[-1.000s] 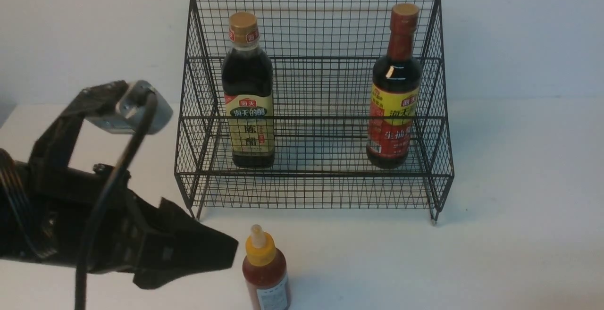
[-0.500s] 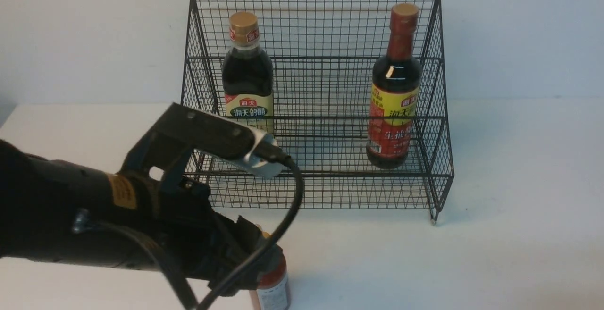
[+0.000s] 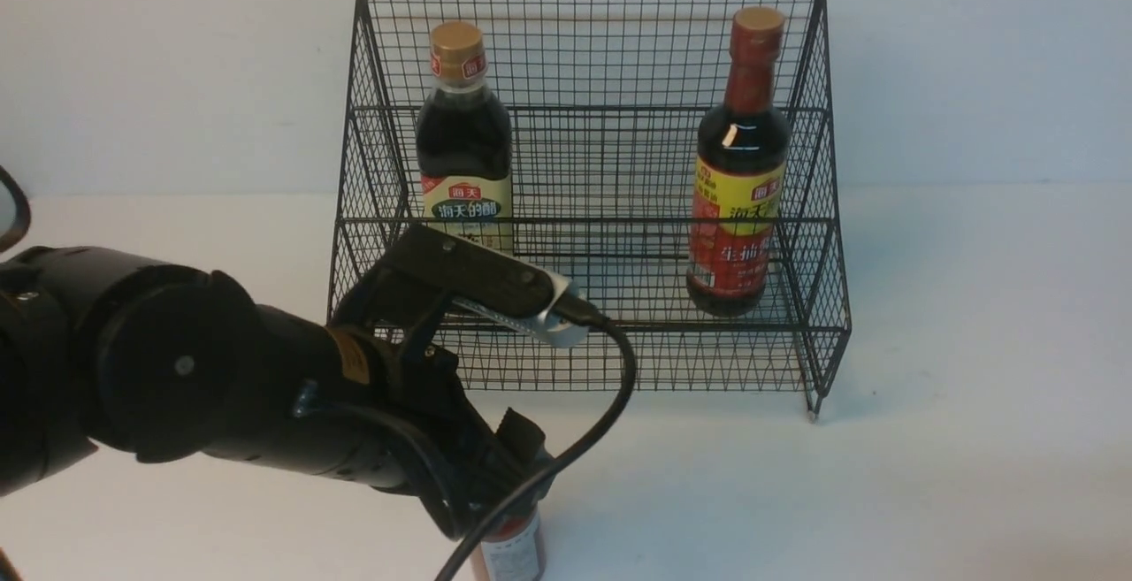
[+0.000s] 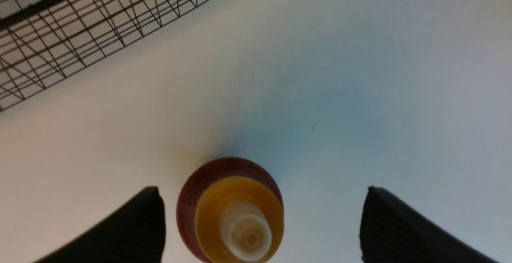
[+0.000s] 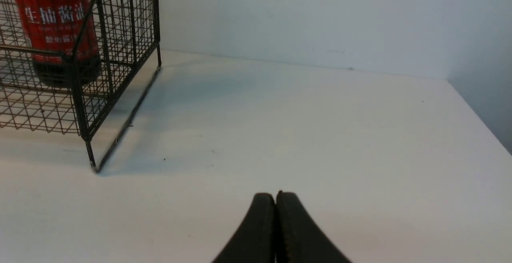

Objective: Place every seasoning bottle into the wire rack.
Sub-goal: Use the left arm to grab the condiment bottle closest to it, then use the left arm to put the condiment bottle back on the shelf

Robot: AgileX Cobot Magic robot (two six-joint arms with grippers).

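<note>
The left gripper [image 4: 262,191] is spread wide with the small red sauce bottle [image 4: 231,211] upright inside its gap, off-centre, while the right gripper [image 5: 276,195] is pressed together, empty.

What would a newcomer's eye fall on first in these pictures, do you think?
The big black left arm fills the near left of the front view, its open fingers on either side of the small red sauce bottle, which stands before the wire rack. Inside the rack stand two tall dark ones: the gold-capped bottle at left, the red-necked bottle at right.
</note>
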